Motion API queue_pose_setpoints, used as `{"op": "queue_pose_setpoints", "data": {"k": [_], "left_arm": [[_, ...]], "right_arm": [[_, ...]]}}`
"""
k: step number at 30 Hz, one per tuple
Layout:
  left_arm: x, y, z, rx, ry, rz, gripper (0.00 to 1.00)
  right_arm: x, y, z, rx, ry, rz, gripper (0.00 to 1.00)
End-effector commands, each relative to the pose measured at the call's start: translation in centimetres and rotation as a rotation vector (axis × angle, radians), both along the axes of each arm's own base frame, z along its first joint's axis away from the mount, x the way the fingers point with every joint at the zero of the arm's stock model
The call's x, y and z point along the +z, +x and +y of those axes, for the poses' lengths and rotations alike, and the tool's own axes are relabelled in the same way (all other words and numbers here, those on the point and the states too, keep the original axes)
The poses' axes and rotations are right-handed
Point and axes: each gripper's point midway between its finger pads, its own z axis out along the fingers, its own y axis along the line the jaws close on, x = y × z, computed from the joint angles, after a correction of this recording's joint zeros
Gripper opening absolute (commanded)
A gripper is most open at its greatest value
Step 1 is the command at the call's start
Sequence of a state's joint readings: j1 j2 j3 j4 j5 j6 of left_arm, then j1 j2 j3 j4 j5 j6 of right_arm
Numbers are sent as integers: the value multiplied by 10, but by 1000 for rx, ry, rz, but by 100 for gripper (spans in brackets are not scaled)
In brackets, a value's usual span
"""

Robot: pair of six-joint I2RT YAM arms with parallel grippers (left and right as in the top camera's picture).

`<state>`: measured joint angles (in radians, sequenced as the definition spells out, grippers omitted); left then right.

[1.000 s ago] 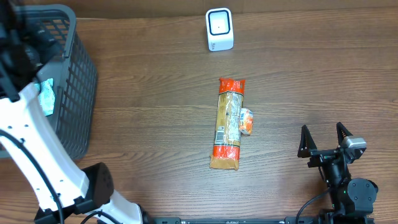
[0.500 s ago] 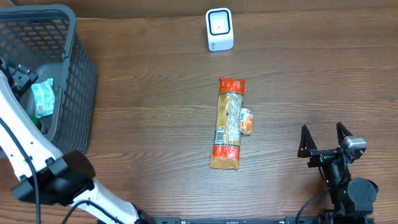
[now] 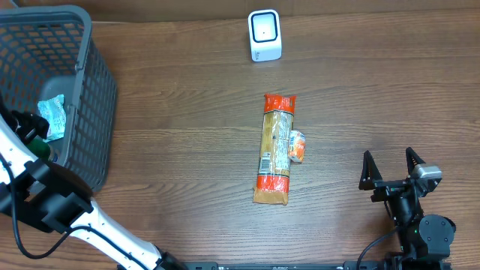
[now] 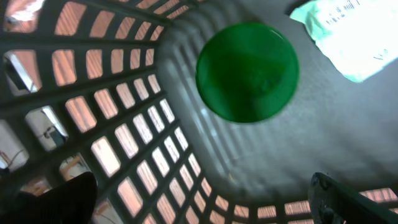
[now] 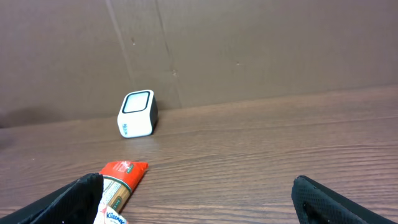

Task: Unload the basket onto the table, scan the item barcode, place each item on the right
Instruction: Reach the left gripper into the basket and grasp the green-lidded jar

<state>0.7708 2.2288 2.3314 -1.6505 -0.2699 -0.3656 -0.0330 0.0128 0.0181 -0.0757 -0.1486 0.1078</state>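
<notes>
**Left arm draws back across the basket with empty jaws; nothing is at the scanner yet.**

Far left of the scanner (image 3: 265, 35), the left arm has swung over the last second from the far part of the basket (image 3: 101, 105) toward its near side. The left gripper (image 4: 202, 186) hangs spread wide over a green lid (image 4: 247, 71) and a pale packet (image 4: 348, 37), gripping neither, so I judge no item is on its way to be scanned. In front of the scanner the long orange-ended pack (image 3: 274, 150) lies flat with a white label facing up, well apart from that hand. A small tissue pack (image 3: 298, 147) touches its right side. Right of the scanner, nearest the robot, the right gripper (image 3: 388, 161) sits parted and empty.
</notes>
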Motion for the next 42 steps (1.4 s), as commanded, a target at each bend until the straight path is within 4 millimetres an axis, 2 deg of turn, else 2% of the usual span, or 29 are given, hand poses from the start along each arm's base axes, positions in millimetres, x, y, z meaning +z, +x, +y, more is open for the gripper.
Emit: {"op": "queue_pose_setpoints", "data": {"k": [1, 13, 24, 29, 42], "left_arm": [[-13, 3, 2, -17, -47, -15, 100], [-36, 31, 0, -180, -149, -113, 100], [-39, 36, 8, -251, -133, -121, 98], [-48, 38, 10, -275, -142, -111, 95], [-61, 28, 28, -226, -152, -131, 96]], "right_arm": [[-2, 0, -4, -19, -3, -4, 100], [-2, 0, -4, -19, -3, -4, 100], [-2, 0, -4, -19, -3, -4, 100], [-2, 0, -4, -19, -3, -4, 100], [-2, 0, -4, -19, -3, -4, 100]]}}
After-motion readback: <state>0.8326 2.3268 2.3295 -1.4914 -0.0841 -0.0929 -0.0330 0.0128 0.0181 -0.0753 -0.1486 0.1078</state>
